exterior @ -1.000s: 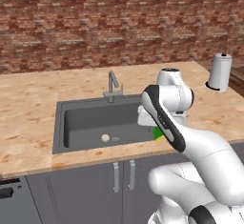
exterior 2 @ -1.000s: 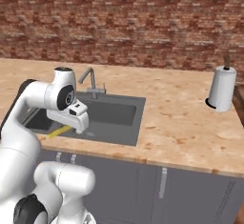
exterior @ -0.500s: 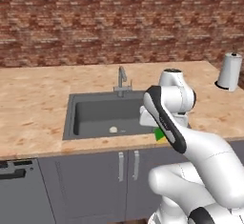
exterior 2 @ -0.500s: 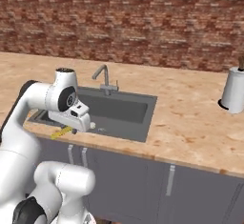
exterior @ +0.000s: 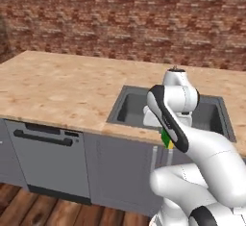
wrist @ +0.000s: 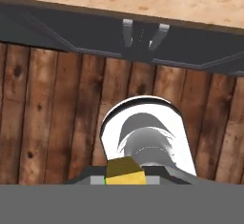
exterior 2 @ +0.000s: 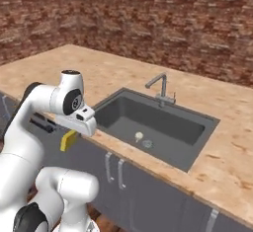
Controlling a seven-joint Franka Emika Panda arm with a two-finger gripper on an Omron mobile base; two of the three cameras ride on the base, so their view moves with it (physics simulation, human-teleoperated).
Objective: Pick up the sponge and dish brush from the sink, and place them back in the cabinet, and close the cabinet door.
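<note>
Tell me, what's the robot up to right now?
Jaws shut on sponge, held out past the counter's front edge. Dish brush lies in sink. Nothing in the way.

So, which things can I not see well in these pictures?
- Sponge: partly behind the gripper in the right base view; in the hand view, its yellow edge is cut by the bottom.
- Dish brush: too small for detail.
- Sink: floor hidden by the arm, left base view.

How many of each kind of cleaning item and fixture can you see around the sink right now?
Sponge: 1, green and yellow, in the gripper past the counter's front edge
Dish brush: 1, on the sink floor
Sink: 1
Faucet: 1
Dishwasher front: 1
Total: 5
</note>
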